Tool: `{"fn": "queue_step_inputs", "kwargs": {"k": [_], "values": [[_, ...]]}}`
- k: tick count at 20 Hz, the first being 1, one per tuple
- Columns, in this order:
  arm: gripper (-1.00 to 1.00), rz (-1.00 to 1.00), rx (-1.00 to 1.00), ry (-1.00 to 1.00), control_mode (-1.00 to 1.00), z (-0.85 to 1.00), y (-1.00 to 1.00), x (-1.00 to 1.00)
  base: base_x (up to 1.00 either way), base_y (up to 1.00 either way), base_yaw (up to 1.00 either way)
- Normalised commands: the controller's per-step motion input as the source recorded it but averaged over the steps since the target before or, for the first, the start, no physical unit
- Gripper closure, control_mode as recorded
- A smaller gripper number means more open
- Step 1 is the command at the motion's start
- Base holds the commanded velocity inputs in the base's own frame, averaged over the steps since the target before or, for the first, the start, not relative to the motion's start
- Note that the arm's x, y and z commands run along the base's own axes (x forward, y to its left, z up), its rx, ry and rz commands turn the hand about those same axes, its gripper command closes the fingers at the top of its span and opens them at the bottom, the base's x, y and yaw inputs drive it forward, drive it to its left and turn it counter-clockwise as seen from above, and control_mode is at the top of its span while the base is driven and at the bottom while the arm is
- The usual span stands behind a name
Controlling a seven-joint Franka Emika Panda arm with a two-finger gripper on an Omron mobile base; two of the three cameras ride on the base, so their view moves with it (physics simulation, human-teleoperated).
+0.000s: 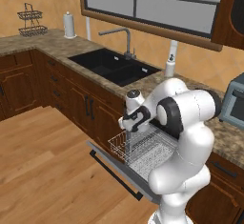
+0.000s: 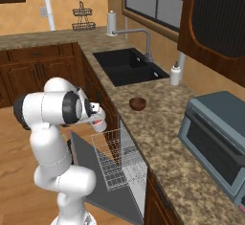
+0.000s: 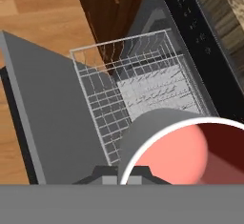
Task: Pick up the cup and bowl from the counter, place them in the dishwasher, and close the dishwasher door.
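My gripper (image 2: pixel 97 119) is shut on the white cup (image 2: pixel 99 125), holding it above the near end of the dishwasher's white wire rack (image 2: pixel 117 164). In the hand view the cup (image 3: pixel 177 150) shows its pink-red inside at the lower right, with the rack (image 3: pixel 138 92) and the open grey dishwasher door (image 3: pixel 50 118) below it. From the left base view the gripper (image 1: pixel 129 126) hangs over the rack (image 1: pixel 139 147), and the door (image 1: pixel 110 163) slants partly open with its black bar handle (image 1: pixel 115 175) outward. The dark brown bowl (image 2: pixel 138 104) sits on the granite counter (image 2: pixel 167 123) right of the sink.
A black sink (image 1: pixel 113 66) with a faucet (image 1: pixel 125 38) is set in the counter, and a white soap dispenser (image 2: pixel 175 74) stands to the right of it. A blue-grey toaster oven (image 2: pixel 215 138) stands on the right. A paper towel roll (image 1: pixel 70 25) and a wire stand (image 1: pixel 32 22) are far left.
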Motion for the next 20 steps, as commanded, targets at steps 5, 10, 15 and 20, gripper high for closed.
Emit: {"fn": "queue_step_inputs", "kwargs": {"k": [5, 10, 15, 20], "values": [[1.00, -0.01, -0.05, 0.04, -1.00, -0.71, 0.24, 0.78, 0.00, 0.00, 0.00], [1.00, -0.06, -0.08, 0.06, -1.00, -0.76, 0.00, 0.77, 0.00, 0.00, 0.00], [1.00, -0.06, -0.07, 0.08, -1.00, -0.82, -0.03, 0.65, 0.00, 0.00, 0.00], [1.00, -0.01, -0.01, 0.06, -1.00, -0.74, -0.27, 0.62, 0.00, 0.00, 0.00]]}}
